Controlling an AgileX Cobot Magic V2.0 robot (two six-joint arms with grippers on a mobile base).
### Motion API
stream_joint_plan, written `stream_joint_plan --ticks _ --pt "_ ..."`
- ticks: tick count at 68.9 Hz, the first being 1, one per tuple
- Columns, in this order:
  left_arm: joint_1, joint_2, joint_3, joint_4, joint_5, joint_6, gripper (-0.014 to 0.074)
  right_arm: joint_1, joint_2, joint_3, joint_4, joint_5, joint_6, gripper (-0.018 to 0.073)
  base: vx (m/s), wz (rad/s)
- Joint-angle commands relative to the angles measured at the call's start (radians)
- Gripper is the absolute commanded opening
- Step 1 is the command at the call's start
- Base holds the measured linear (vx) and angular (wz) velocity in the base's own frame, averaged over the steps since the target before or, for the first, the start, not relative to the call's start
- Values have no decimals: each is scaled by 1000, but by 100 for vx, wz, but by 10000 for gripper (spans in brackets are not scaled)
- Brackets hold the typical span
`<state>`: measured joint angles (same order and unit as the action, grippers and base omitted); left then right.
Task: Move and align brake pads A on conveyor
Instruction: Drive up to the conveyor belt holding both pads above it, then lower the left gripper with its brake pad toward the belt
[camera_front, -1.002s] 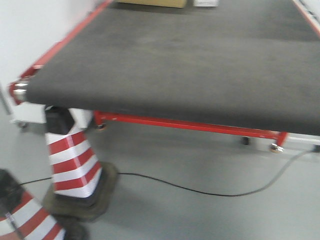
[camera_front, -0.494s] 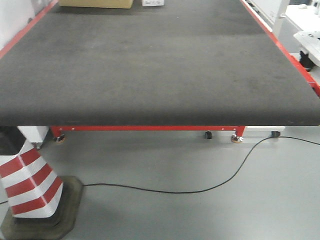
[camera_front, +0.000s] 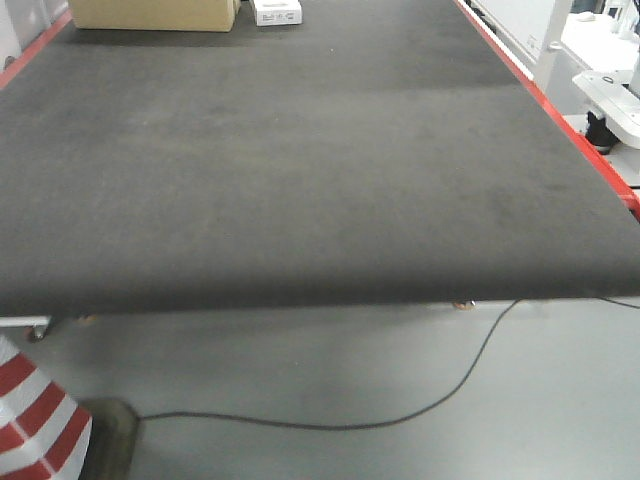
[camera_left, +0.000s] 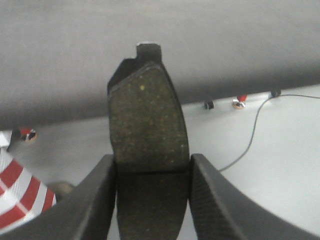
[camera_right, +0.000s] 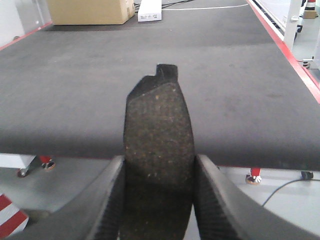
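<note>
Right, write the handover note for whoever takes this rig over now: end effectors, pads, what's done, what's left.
Left end effector: shut on left pad, tab end forward, in the air facing the near end of the conveyor.
Right end effector: shut on right pad, same pose.
Conveyor: no pads on it in view; cardboard box and white box at its far end.
Done: two pads in hand.
Left: set both on the conveyor and align them. Other pads not in view.

Legible text — none showing; white box (camera_front: 277, 11) on the conveyor (camera_front: 300, 150) is bearing markings — too blurred for reading.
</note>
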<state>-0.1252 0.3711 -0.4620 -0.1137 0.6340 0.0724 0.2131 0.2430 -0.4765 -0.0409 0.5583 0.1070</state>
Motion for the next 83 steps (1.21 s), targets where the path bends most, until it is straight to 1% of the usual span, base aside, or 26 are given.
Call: stream_joint_plan --ticks 1,45,83 --pt "-5 10 -29 -12 -92 -4 -6 -4 12 -29 -7 -95 -6 -11 38 -1" --pt "-5 10 -29 -12 -93 -4 -6 -4 12 -29 -8 -95 -6 -11 39 3" --pt "-5 10 -29 -12 -93 -4 -6 -4 12 -29 -7 -94 -6 -11 30 1"
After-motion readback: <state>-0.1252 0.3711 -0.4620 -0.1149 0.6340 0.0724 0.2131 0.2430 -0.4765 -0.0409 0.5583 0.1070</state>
